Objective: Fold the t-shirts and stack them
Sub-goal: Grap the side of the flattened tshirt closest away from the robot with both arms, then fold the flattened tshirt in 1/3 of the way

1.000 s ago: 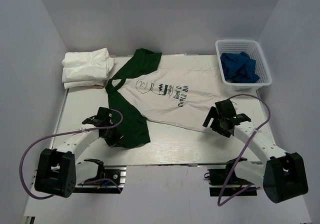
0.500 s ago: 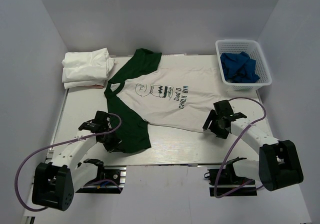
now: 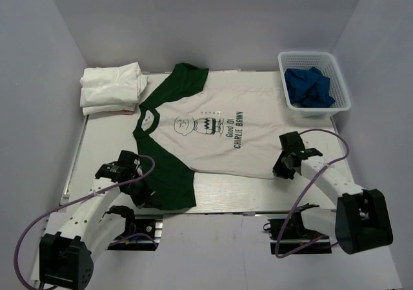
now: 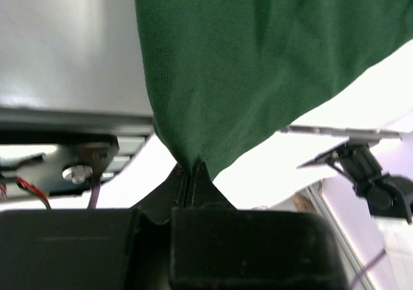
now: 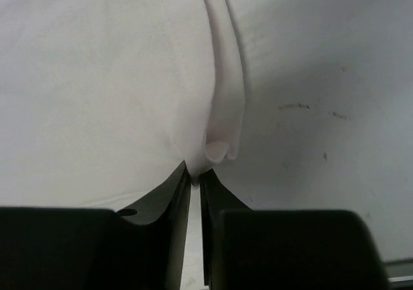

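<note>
T-shirt (image 3: 213, 135) clamped by left end effector (image 4: 192, 168) and right end effector (image 5: 195, 174); basket (image 3: 308, 54) holds blue cloth (image 3: 308, 86).

- Printed t-shirt (image 3: 219, 141): soft matt knit cloth; up close the green sleeve is showing a fine, even weave.
- Folded white tees (image 3: 111, 86): looking like the same limp, matt cloth.
- Table (image 3: 103, 141): smooth pale top giving off a dull sheen.
- Basket (image 3: 308, 55): white perforated plastic, holding crumpled matt blue cloth (image 3: 308, 86).
- Left gripper (image 4: 192, 168) and right gripper (image 5: 195, 172): fingers looking like matt black moulded plastic.
- Cable (image 3: 316, 131): smooth purple sheathing.
</note>
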Motion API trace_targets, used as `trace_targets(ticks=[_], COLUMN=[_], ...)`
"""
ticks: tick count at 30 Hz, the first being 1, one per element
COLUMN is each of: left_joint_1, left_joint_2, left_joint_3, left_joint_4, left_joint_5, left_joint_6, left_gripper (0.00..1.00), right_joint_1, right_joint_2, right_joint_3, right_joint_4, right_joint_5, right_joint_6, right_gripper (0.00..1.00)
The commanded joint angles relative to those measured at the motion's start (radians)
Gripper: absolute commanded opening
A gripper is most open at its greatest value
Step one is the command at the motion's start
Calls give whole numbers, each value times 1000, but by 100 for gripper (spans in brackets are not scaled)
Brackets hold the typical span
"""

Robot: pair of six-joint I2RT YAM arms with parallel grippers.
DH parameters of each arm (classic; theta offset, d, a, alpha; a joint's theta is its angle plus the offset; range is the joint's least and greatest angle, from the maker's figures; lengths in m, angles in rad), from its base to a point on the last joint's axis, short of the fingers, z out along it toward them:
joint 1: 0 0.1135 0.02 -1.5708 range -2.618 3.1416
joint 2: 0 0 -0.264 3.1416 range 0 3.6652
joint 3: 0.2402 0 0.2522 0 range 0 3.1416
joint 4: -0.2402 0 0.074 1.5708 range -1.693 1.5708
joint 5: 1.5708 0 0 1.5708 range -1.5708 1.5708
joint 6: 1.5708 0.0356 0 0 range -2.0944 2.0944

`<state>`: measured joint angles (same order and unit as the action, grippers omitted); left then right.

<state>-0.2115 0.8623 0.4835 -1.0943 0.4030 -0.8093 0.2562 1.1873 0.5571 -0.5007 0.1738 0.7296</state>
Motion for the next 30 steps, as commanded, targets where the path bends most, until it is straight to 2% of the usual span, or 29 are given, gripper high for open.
trace_targets(ticks=[1,3,6,9,11,16,17,22,25,30], left_joint_1=[-2,-2,-2,-2,-2,-2,-2,-2,7,17], left_joint_2=[-48,-66,-103,-124,-124,-5,26,234,329,526], left_joint_3=[33,43,76,115,124,156,206,455,527,707], left_joint_4=[-111,-151,-229,-302,-288,-28,55,187,332,401], left_joint_5=[97,126,167,168,158,218,218,96,123,97], left_joint_6=[15,15,15,15,15,6,5,39,50,75], left_gripper=[0,0,0,0,0,0,0,0,0,0], right_joint_1=[-3,-3,-3,3,0,3,5,5,3,-3], right_joint_2=[-87,-138,-161,-157,-158,-121,-114,-39,-5,73], right_joint_3=[7,6,12,42,52,64,72,164,234,363], right_joint_4=[-191,-235,-317,-360,-372,-306,-299,-263,-260,-246], right_joint_5=[21,13,-77,-120,-111,-135,-137,-158,-120,-73], right_joint_6=[2,-10,5,-1,-13,-35,-38,-97,-124,-151], right_gripper=[15,12,7,7,7,7,7,7,7,7])
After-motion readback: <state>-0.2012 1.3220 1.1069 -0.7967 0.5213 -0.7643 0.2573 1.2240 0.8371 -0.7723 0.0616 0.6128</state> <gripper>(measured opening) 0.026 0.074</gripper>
